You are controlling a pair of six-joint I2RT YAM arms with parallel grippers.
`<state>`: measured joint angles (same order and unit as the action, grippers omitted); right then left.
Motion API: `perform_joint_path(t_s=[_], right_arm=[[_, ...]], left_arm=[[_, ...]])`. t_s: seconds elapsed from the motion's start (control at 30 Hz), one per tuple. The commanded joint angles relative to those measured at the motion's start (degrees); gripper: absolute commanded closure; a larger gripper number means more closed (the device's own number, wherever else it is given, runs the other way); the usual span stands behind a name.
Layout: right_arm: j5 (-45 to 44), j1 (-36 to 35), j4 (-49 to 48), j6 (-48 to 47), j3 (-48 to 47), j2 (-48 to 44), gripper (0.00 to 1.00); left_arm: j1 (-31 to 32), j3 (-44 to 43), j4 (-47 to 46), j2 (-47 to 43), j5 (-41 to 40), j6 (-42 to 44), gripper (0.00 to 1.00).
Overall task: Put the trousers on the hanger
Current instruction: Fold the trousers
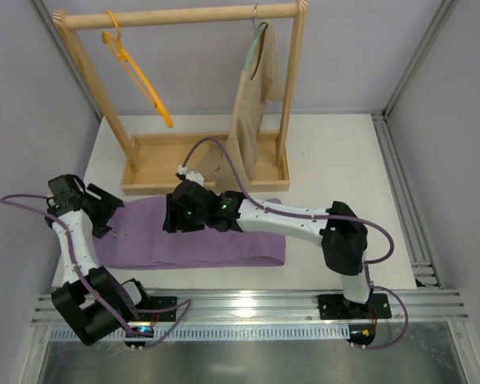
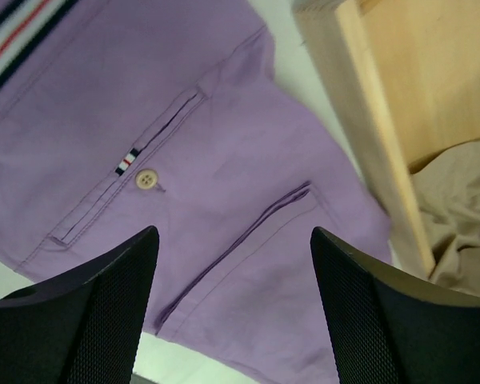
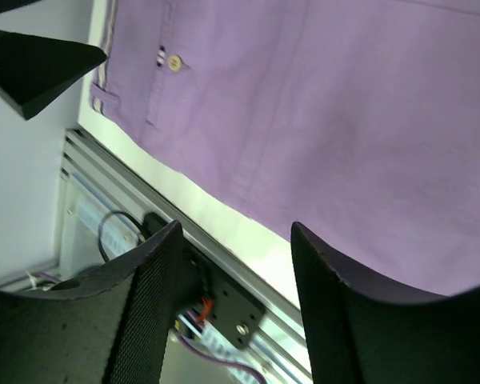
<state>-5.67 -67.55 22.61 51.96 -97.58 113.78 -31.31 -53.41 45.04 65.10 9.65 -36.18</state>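
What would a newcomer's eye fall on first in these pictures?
The lilac trousers lie flat on the table before the wooden rack, and the left gripper and right gripper hover open above them. On the rack's rail hang a bare orange-yellow hanger at the left and a beige garment at the right.

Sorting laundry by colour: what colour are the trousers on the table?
The trousers are lilac purple; the left wrist view shows them best.
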Motion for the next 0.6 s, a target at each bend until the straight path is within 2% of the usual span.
perform_joint_path(t_s=[0.0,0.1,0.13,0.17,0.27,0.33,0.4,0.43,0.57], right_arm=[[1.5,0.5,1.5,-6.8,3.9,-11.5,0.4],[-3.4,1.0,7.3,-9.2,13.2,-20.8,0.37],[-6.4,1.5,8.3,-9.2,19.7,-23.3,0.37],[-7.1,2.2,8.1,-8.9,23.3,-28.8,0.37],[-6.5,6.4,3.8,-6.9,37.3,-37.5,0.37],[-5.7,11.1,0.6,-6.9,45.7,-45.5,0.37],[-4.8,15.5,0.8,-7.4,49.1,-50.1,0.37],[-4.1,20.1,1.0,-8.6,51.3,-51.2,0.36],[3.6,32.5,-1.7,-11.0,55.0,-53.4,0.36]], left_arm=[[-0.2,3.7,-1.4,0.1,4.9,3.0,0.23],[0.3,6.1,-3.5,-0.5,9.8,3.2,0.24],[1.2,6.4,-4.2,-0.5,11.2,3.3,0.24],[1.9,6.6,-4.8,-0.2,13.5,3.1,0.24],[4.4,7.1,-6.2,2.7,14.4,2.0,0.26],[7.0,7.9,-6.4,3.9,13.1,1.6,0.27],[10.6,8.1,-6.4,4.3,10.5,0.6,0.27],[12.0,8.5,-6.6,4.8,6.4,0.3,0.27],[15.4,10.8,-8.7,10.0,3.1,-1.1,0.28]])
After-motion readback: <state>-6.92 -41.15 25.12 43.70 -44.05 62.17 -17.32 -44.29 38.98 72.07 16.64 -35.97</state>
